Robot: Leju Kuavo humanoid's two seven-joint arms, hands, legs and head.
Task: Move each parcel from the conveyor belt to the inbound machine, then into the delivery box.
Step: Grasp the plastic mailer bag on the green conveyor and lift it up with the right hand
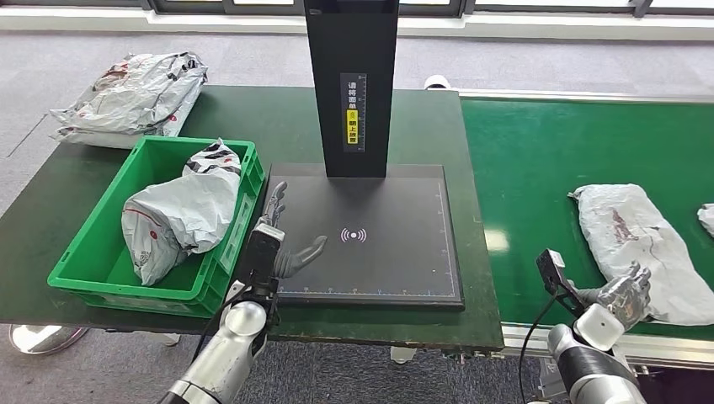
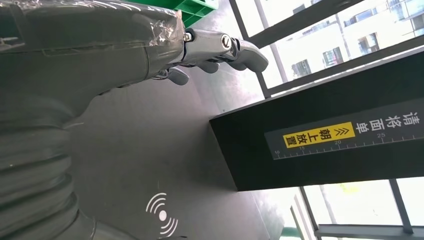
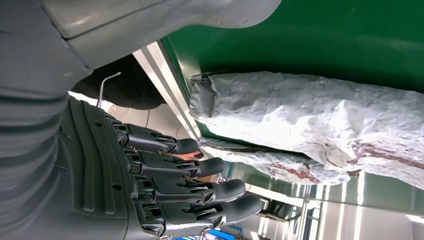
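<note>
Two grey parcels lie on the conveyor belt, one with its near end just beside the right hand, which is spread and empty. Looks soft, light, crinkly and slippery; best gripped mid-body. Left hand hovers spread over the inbound machine. Beyond: green delivery box with a bagged parcel inside.

Bright, even daylight across the head view, sharp throughout. A pale glare patch sits on the belt, right of centre. Soft shadows under the table's near edge. Left wrist view: windows blow out white, upper right. Right wrist view: near cover slightly soft.
</note>
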